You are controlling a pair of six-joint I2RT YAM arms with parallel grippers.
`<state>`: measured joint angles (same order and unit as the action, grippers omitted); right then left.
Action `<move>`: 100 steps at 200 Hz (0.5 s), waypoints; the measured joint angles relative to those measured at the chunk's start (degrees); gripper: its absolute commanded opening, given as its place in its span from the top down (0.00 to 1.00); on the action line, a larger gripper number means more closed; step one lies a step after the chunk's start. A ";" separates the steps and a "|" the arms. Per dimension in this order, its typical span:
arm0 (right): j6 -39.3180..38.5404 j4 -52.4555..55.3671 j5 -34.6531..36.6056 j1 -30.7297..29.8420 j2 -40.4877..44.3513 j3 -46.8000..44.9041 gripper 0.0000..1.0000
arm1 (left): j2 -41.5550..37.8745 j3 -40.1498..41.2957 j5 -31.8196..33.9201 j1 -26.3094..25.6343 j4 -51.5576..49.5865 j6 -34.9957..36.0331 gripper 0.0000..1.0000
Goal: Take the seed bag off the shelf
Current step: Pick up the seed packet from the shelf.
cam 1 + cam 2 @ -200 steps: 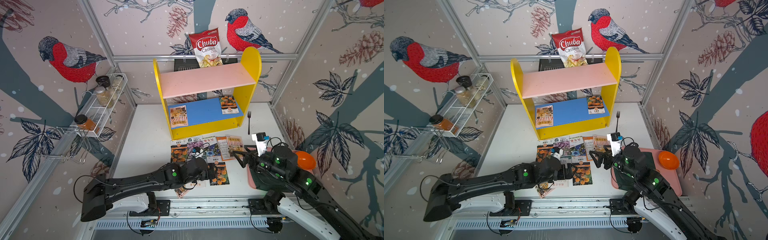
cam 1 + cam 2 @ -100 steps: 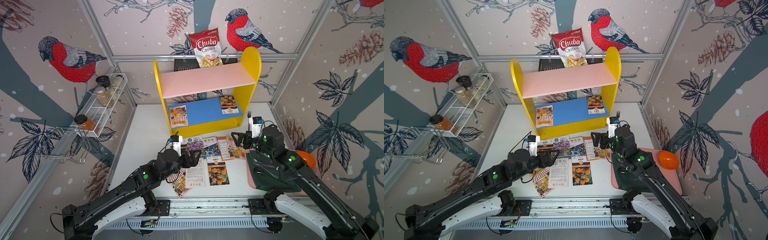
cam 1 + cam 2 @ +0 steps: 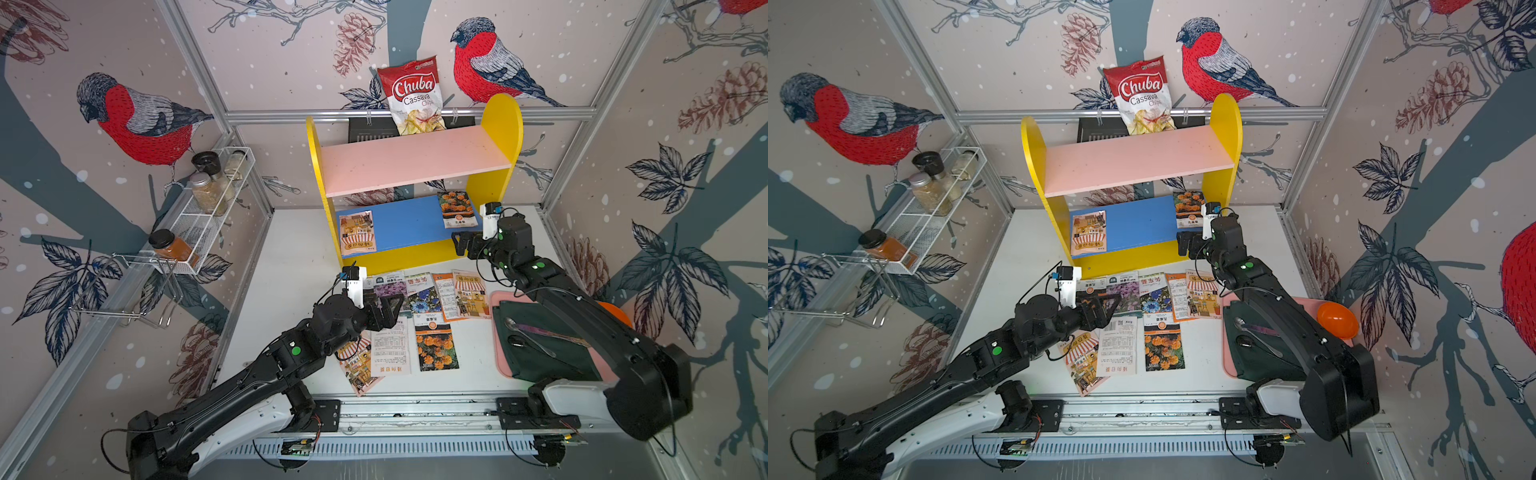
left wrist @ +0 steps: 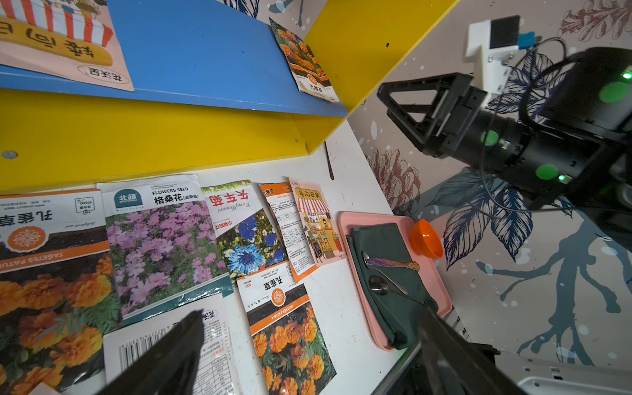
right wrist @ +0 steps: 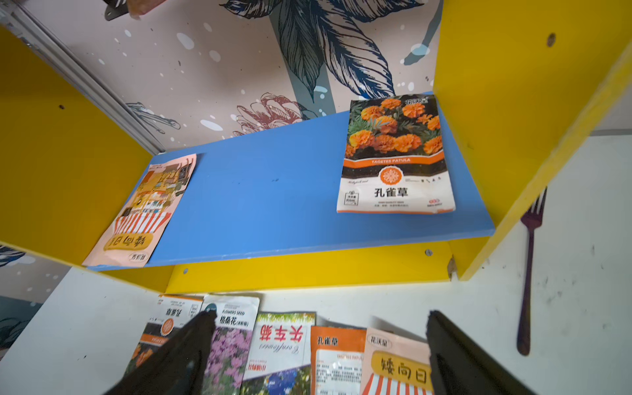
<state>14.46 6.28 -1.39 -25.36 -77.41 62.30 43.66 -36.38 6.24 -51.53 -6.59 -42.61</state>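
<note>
- The marigold seed bag (image 5: 396, 154) lies flat at the right end of the shelf's (image 3: 320, 199) blue lower board (image 3: 407, 224), just beside the yellow side panel (image 5: 496, 102). A pink striped packet (image 5: 143, 212) lies flat at the left end, reaching the front edge.
- It looks like a thin, light, floppy pouch with a slick face. Lying flat, it offers no raised edge, so the white lower border nearest the front seems the place to pinch it — perhaps after sliding it toward the lip.
- The pink upper board (image 3: 415, 162) roofs it, so I judge a reach from the front likelier than one from above.
- The right gripper (image 3: 461, 245) hangs before the shelf's right end with jaws spread wide and holding nothing, apart from the bag.
- The left gripper (image 3: 395, 309) is likewise open and empty over the loose packets (image 3: 424, 299) on the table (image 3: 291, 257), well apart from the shelf.
- The right wrist view shows the bag whole and a fork (image 5: 528, 273) outside the panel — in both top views the bag's far end shows below the upper board.
- The left wrist view alone shows the right gripper from the side, its fingers clearly parted.
</note>
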 measured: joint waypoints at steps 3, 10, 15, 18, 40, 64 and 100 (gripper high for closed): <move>-0.20 -0.13 0.04 0.02 -0.83 0.66 0.02 | 0.00 0.04 -0.02 0.00 0.15 0.07 0.03; -0.90 -0.50 0.37 0.02 -2.69 2.03 0.02 | 0.00 0.11 -0.02 0.04 0.31 0.44 0.03; -0.98 -0.68 0.48 0.02 -4.02 3.08 0.02 | -0.02 0.17 -0.04 0.09 0.37 0.63 0.03; -1.07 -0.74 0.68 0.02 -4.87 3.78 0.02 | -0.02 0.24 -0.02 0.11 0.46 0.63 0.03; -2.54 -1.25 1.18 0.00 -10.45 8.28 0.02 | 0.24 0.42 -0.20 0.13 1.62 1.64 0.03; -4.02 -1.46 1.99 -0.02 -15.82 12.70 0.02 | 1.11 0.42 -0.68 0.15 2.40 2.97 0.03; -5.53 -1.68 4.31 -0.07 -23.19 18.73 0.02 | 2.54 0.52 -1.57 0.37 2.86 4.11 0.03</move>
<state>8.93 4.60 2.92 -25.43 -100.60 81.03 46.19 -35.86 4.67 -51.16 -3.73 -38.50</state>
